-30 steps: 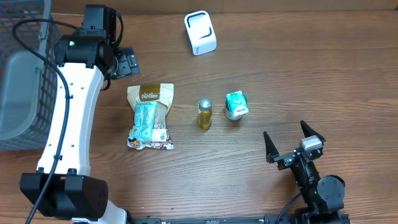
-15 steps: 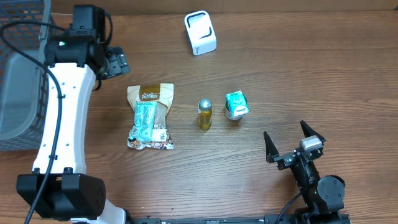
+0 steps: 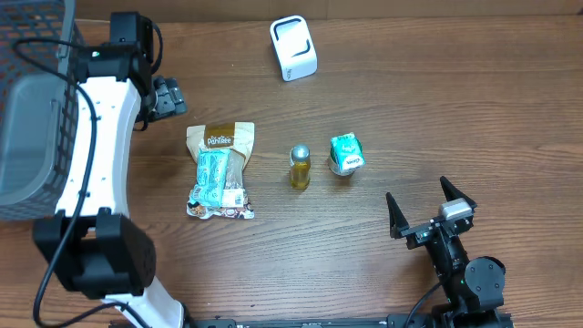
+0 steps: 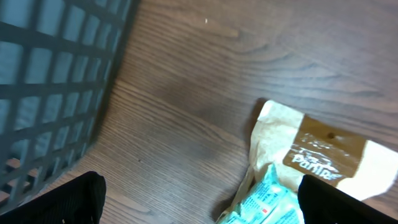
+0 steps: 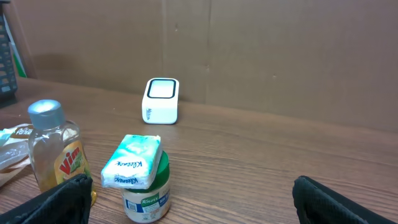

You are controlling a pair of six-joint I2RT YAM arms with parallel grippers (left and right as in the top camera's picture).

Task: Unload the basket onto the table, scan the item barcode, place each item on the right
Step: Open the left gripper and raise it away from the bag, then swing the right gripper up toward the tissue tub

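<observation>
The left tool (image 3: 170,96) hovers with its jaws spread wide and nothing in them, just beside the basket (image 3: 27,55) and just off the top edge of the snack bag (image 3: 219,170). That bag looks like the item to scan: it lies flat on the table (image 3: 455,100), label up, left of the small bottle (image 3: 300,167) and the tissue pack (image 3: 346,152).

The white scanner (image 3: 292,47) sits near the far edge, well apart from the bag. The right tool (image 3: 419,205) is parked by its base, jaws wide, holding nothing.

So the step in hand is the reach and pick. The left wrist view shows only the bag's top corner, so the tool wants to be centred over the bag before it descends. A flat, crinkly pouch is best pinched across a narrow edge or the folded top. A grab at the slack middle risks a slip.

I cannot make out a barcode from here, so it may be on the underside. Best to grip so that face is free to turn toward the scanner window, clear of the fingers.
</observation>
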